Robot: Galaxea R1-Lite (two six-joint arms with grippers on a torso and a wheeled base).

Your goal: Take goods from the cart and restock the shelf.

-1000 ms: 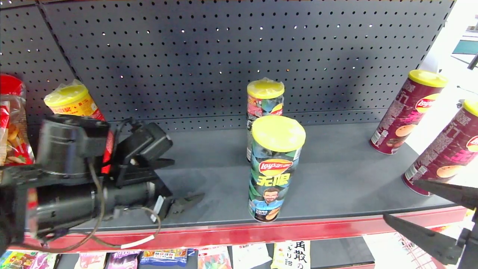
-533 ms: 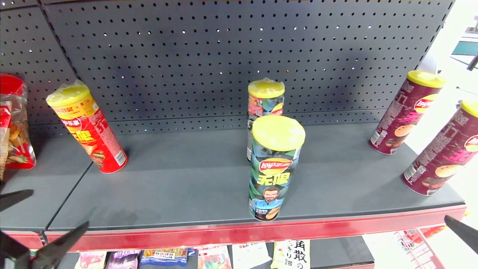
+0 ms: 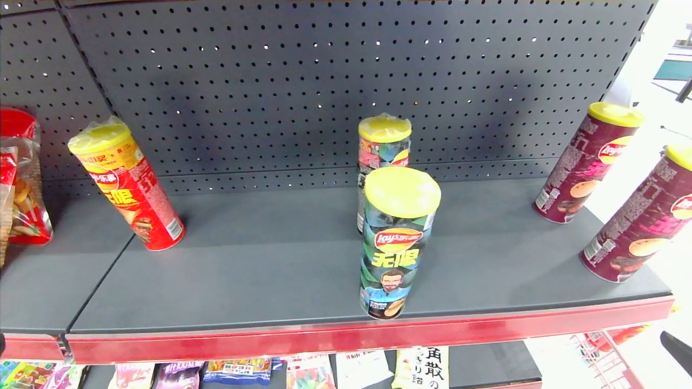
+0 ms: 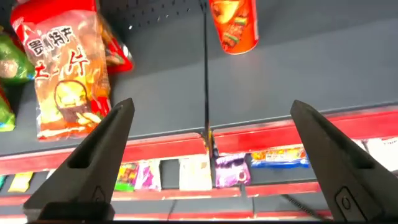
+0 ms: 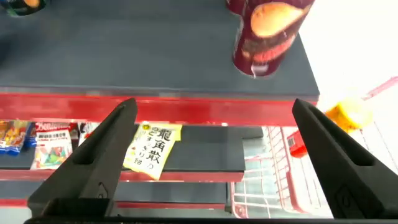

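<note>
On the dark grey matte metal shelf [image 3: 270, 259] with its glossy red front lip, the goods are basically all tall cardboard tubes with round yellow plastic lids, standing on their bases. There's a red chip tube [image 3: 127, 186] on the left with crinkly clear film over its lid. A green-and-blue chip tube [image 3: 397, 243] stands near the front edge in the middle, and a second film-topped tube [image 3: 383, 146] is tucked right behind it. A maroon chip tube [image 3: 589, 162] sits at the back right, and another maroon tube [image 3: 643, 216] is nearer the front at the right end. Behind them is a perforated dark metal back panel [image 3: 324, 81], and at the far left there's a crinkly clear snack bag with red print [image 3: 21, 183]. The left claw [image 4: 212, 106] has its black wedge-shaped fingers spread wide with nothing between them. It hangs in front of the red lip by the seam between two shelf panels, with the red tube and the bag beyond it. The right claw [image 5: 214, 104] is spread wide too and also empty, out in front of the lip, with the front maroon tube beyond it. Flat shiny snack packets [image 3: 308, 373] lie on the lower shelf underneath.
</note>
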